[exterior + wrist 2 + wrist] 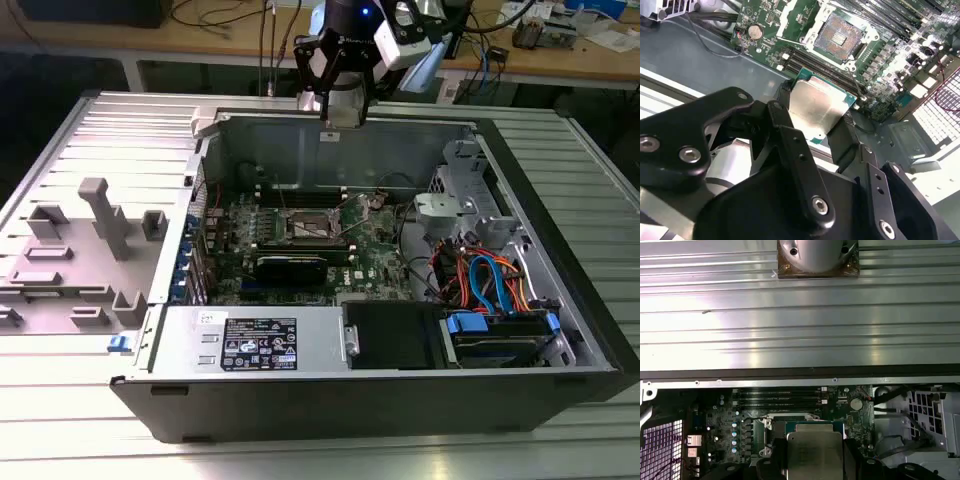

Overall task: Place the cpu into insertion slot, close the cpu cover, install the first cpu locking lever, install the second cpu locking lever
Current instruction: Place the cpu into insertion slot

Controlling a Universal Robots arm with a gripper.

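Black metal gripper (812,116) up front, clamped on small flat square cpu with silvery-grey metal top (817,105), pinched at two opposite edges. Hanging high over open grey metal computer case (400,150), by its back wall in the exterior view. Well below chip and apart from it: small square dark insertion slot with silvery rim (840,37), contacts exposed, on green motherboard (765,15).

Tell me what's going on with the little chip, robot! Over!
Gripper shut on cpu, hovering above the motherboard. Insertion slot empty, cpu not yet in. Nothing seen blocking the slot.
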